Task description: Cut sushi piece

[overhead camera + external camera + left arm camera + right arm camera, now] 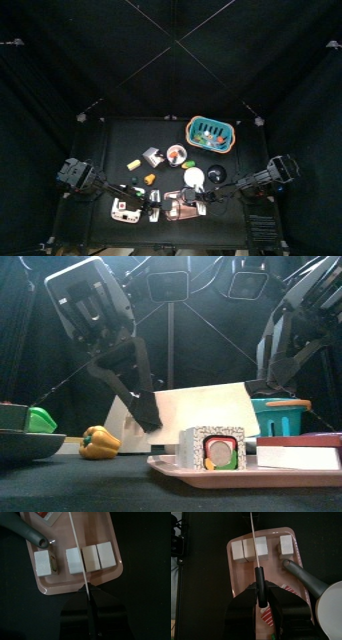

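4 white sushi pieces lie in a row on the pink tray (47,587), which sits on the black worktop. The left end effector (89,599) is pinched on a knife (79,557) whose thin blade runs out from the jaws across the row, over the sushi piece (75,560) second from one end. The right end effector (258,594) grips a dark handle; whether both hold 1 tool I cannot tell. Blade and row cross at right angles, so the cut looks to be straight down. The grey handle of a white pan rests near the tray's far corner.
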You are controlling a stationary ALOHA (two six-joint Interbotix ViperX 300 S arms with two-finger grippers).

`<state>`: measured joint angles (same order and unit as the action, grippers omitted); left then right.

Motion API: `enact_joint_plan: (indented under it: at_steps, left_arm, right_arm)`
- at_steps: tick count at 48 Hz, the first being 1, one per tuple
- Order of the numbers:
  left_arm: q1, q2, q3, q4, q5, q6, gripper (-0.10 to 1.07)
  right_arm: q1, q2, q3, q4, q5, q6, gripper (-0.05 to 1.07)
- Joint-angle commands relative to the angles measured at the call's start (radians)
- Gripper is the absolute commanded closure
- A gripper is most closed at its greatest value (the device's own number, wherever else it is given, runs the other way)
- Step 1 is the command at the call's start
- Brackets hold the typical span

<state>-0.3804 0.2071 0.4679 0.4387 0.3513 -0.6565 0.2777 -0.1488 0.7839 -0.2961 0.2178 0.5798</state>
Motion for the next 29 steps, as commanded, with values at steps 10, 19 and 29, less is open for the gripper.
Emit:
enact_joint_plan:
  at_steps: [10, 19, 29]
  left_arm:
    - [-0.006, -0.018, -0.031, -0.008, -0.009, 0.002, 0.68]
    - [-0.005, -0.02, -0.037, -0.012, -0.009, 0.002, 0.68]
    - [-0.005, -0.025, -0.043, -0.005, -0.009, -0.002, 0.68]
  right_arm:
    - [-0.008, -0.046, -0.012, -0.003, 0.0, 0.002, 0.53]
    - [-0.006, -0.049, -0.011, -0.006, 0.0, 0.0, 0.53]
    - [-0.006, -0.058, -0.011, -0.009, 0.0, -0.002, 0.53]
